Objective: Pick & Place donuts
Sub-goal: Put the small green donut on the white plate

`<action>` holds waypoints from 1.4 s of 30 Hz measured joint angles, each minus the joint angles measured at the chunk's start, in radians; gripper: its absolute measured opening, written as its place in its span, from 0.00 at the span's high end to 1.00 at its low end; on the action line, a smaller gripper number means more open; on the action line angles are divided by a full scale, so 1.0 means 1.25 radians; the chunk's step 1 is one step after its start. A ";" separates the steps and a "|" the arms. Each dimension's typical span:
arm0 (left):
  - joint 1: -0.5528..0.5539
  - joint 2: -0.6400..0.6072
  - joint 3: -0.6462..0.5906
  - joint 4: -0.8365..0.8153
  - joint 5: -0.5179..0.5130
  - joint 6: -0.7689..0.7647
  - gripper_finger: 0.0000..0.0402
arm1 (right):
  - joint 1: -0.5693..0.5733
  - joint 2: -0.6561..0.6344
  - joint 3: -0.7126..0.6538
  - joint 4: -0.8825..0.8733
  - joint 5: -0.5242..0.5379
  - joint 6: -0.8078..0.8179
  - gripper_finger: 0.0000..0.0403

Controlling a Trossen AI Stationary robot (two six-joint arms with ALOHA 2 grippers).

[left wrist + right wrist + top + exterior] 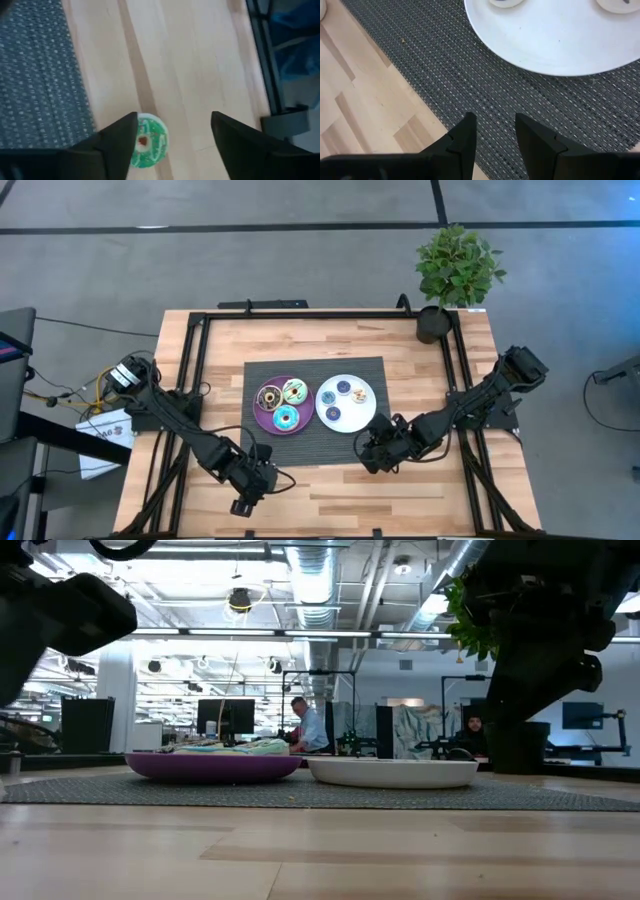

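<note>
A green-iced donut (150, 146) lies flat on the bare wood by the dark mat (35, 75). My left gripper (172, 120) hangs open over it, near the table's front edge (262, 480); the donut sits close against one finger. A purple plate (262, 416) on the mat holds three donuts, one of them cyan (284, 418). The white plate (355, 415) beside it holds several small donuts (343, 387). My right gripper (495, 120) stands open over the mat just in front of the white plate (555, 40), with nothing between its fingers. My left gripper has one finger (120, 140) in front of the green donut's edge (141, 131); whether it touches the donut I cannot tell. The fingers slant down from the table's near left. The donut rests flat on the wood.
A potted plant (455, 270) stands at the table's far right corner. A black frame (195, 360) runs along the table's sides. Bare wood lies in front of the mat (330, 490). In the low view both plates (212, 766) (392, 773) sit side by side on the mat.
</note>
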 joint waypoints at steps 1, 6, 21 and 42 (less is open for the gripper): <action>0.000 0.000 0.000 -0.003 -0.007 0.003 0.36 | 0.000 0.000 0.000 0.001 0.000 0.000 0.69; 0.000 0.000 0.000 -0.003 -0.033 0.003 0.24 | 0.000 0.000 0.000 0.001 0.001 0.000 0.69; 0.006 0.000 0.000 -0.003 -0.028 -0.019 0.20 | 0.000 0.000 0.000 0.003 0.002 0.000 0.69; 0.007 0.001 -0.080 0.005 -0.041 0.072 0.20 | -0.001 0.000 0.000 0.002 0.002 -0.001 0.69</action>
